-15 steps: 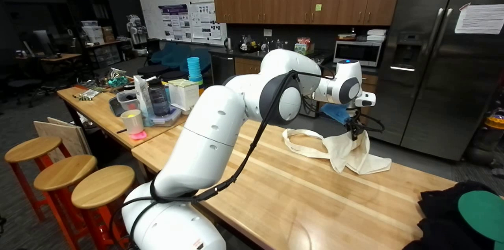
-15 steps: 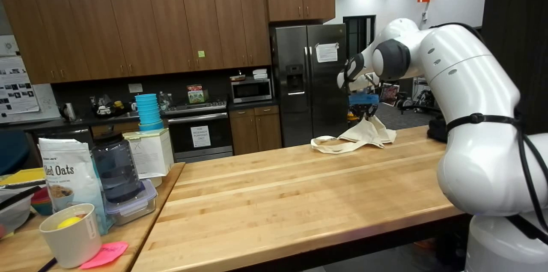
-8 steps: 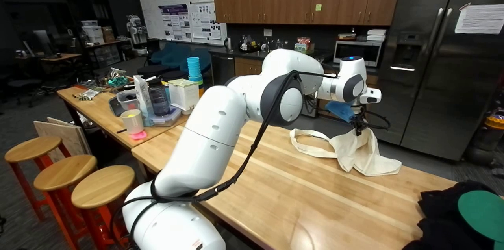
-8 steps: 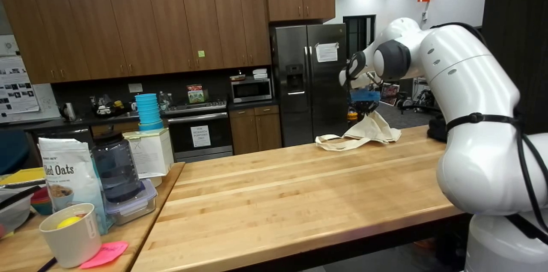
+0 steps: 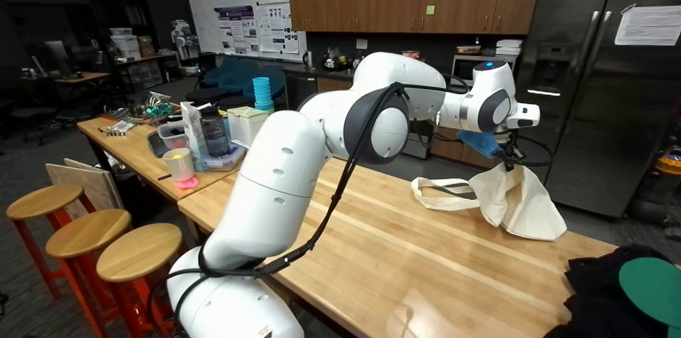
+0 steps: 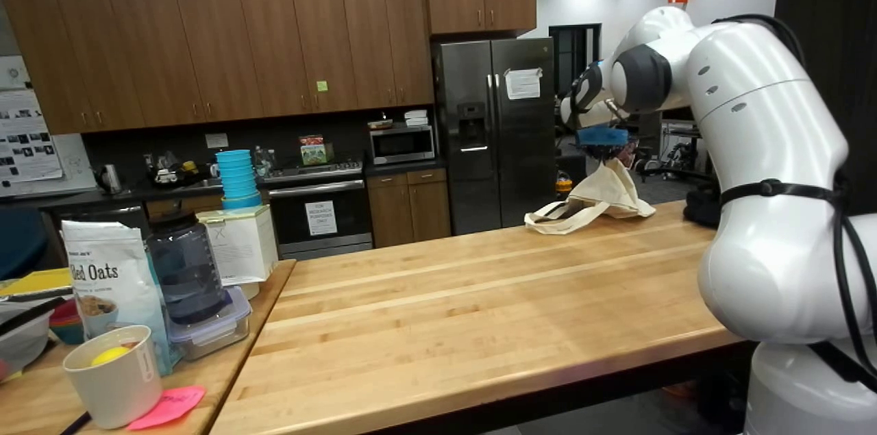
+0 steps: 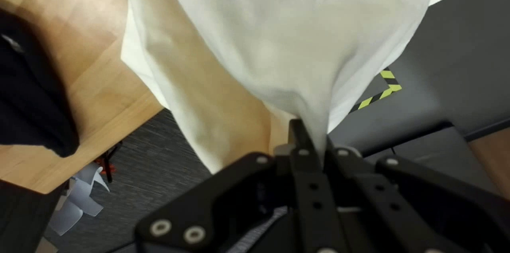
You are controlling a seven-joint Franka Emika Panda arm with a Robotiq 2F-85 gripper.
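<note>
A cream cloth bag [image 5: 524, 202] hangs in folds from my gripper [image 5: 509, 165] near the far edge of the wooden table. In the wrist view the gripper [image 7: 312, 132] is shut on a pinched fold of the bag [image 7: 271, 38], which spreads out beyond the fingertips. The bag's lower part still rests on the tabletop in both exterior views. Its handle loop [image 5: 437, 203] trails toward the oven side and lies on the table's far edge. What the bag holds, if anything, is hidden.
The table [image 5: 404, 263] ends just behind the bag, with floor beyond. A black item with a green disc [image 5: 652, 287] sits at the table's near right corner. A side table carries a mug [image 6: 116, 380], an oats bag [image 6: 113, 284] and a dark jar [image 6: 185, 270].
My gripper has risen and moved toward the fridge side, drawing the bag along. The bag's held part stands higher and its body is more stretched out. The handle slid the same way.
</note>
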